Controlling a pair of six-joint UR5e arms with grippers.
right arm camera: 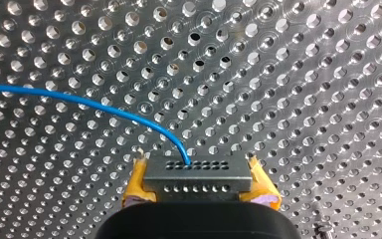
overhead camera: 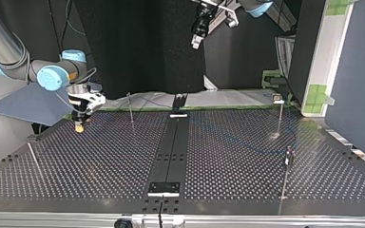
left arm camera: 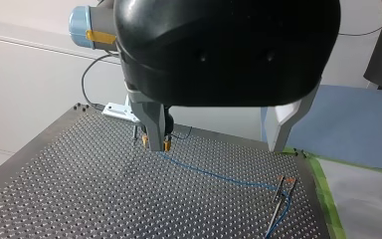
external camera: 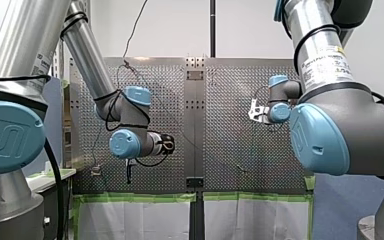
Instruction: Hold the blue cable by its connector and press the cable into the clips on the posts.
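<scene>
My right gripper [right arm camera: 199, 188] is shut on a grey connector [right arm camera: 197, 173], with a yellow pad on each side of it, just above the perforated table. The blue cable [right arm camera: 104, 107] leaves the connector and curves away to the side. In the left wrist view the cable [left arm camera: 214, 175] runs across the plate from my right gripper [left arm camera: 154, 143] to a clip on a thin post [left arm camera: 281, 195]. My left gripper [left arm camera: 216, 147] hangs high above the table, its metal fingers wide open and holding nothing. In the top view it is at the top [overhead camera: 197, 42], and my right gripper [overhead camera: 79, 126] is low at the left.
Thin posts stand on the table in the top view: one at the back [overhead camera: 130, 108], two at the right [overhead camera: 280, 118] [overhead camera: 287, 167], and one at the left [overhead camera: 33, 160]. A black strip [overhead camera: 171, 152] runs down the table's middle. Green tape lines the far edge.
</scene>
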